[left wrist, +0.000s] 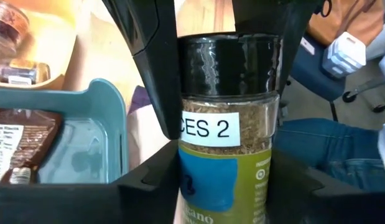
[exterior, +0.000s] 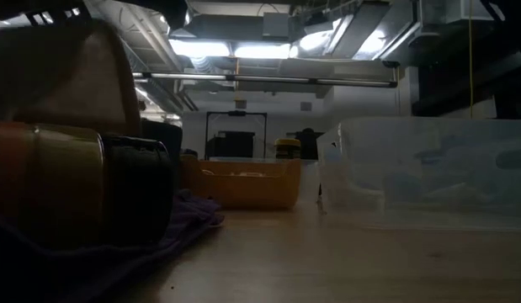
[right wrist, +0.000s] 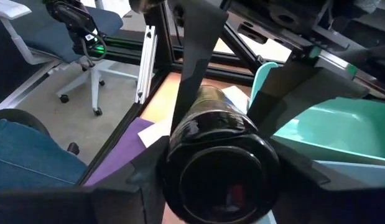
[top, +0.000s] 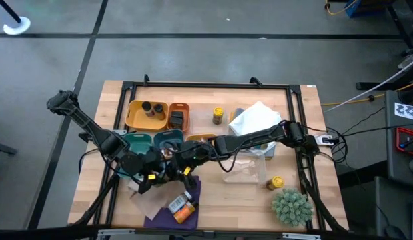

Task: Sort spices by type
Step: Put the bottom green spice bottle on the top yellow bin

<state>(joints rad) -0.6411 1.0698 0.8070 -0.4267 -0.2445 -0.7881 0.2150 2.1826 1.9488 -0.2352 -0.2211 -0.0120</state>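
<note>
While both grippers clamp the same black-capped glass spice jar (left wrist: pixel 226 118) above the table's front-left part, beside the teal plastic tray (left wrist: pixel 114 118), the right gripper should keep firm hold while the left gripper releases.

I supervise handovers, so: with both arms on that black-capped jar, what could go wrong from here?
The left gripper and right gripper both appear clamped on the black-capped glass spice jar; a mistimed release could drop it onto the teal plastic tray. A person's blue-jeaned leg sits near the table edge.
</note>
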